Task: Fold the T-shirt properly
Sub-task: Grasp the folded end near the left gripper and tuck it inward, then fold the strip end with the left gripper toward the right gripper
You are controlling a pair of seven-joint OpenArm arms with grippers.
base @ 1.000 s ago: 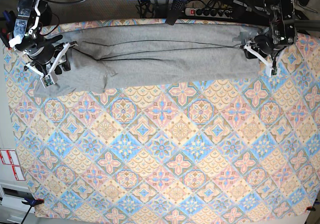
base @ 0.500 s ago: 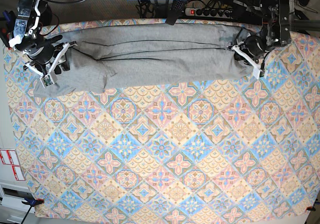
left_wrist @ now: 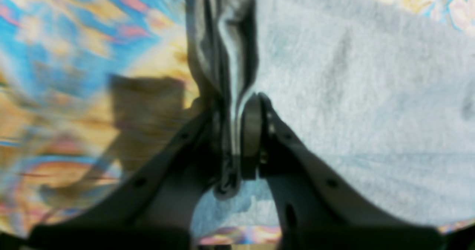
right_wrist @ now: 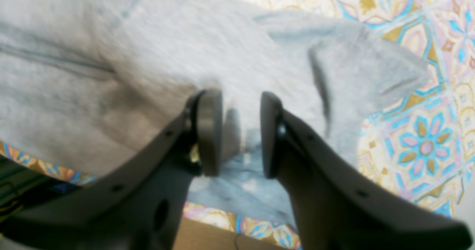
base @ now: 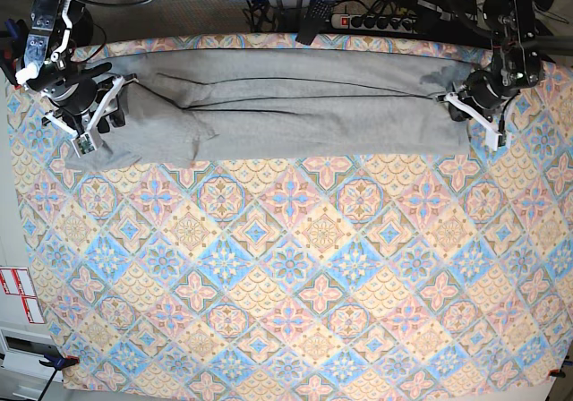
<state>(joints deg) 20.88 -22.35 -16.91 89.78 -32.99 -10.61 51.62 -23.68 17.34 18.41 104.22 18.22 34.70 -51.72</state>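
T-shirt (base: pixel 286 106) edge pinched in left end effector (left_wrist: pixel 237 138); right end effector (right_wrist: pixel 241 131) parted over cloth (nothing gripped)

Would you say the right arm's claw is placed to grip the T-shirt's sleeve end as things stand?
Probably yes: the right claw is open and sits over the T-shirt, with grey fabric showing between its fingers and nothing else in the way.

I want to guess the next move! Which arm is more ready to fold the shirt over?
Probably the left. Its end effector is already shut on a bunched edge of the T-shirt. The right end effector is open over the cloth, gripping nothing.
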